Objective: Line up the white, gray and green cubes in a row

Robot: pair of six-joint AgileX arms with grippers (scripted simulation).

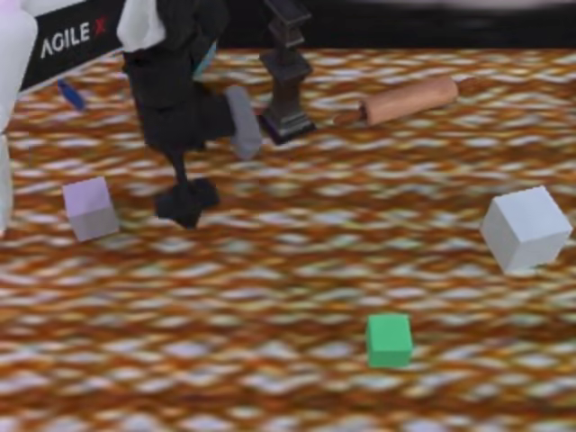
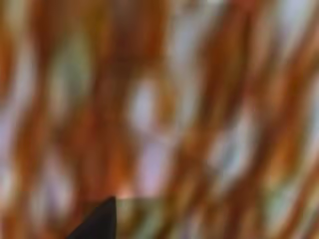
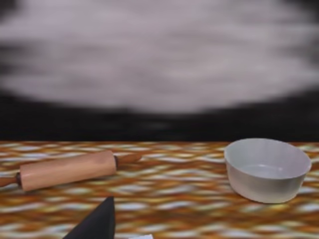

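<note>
- The gray cube sits at the table's left edge, just left of the left gripper, which hangs low over the mat; I cannot tell how its fingers stand.
- The green cube lies near the front, right of centre.
- The white cube sits far right, well apart from both.
- The right gripper is out of the overhead view; the left arm is nearer the gray cube.

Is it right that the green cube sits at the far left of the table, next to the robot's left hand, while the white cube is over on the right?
Not quite. The top view shows the gray cube at the left, beside the left hand. The green cube sits nearer the middle, toward the front. The white cube is indeed on the right.
</note>
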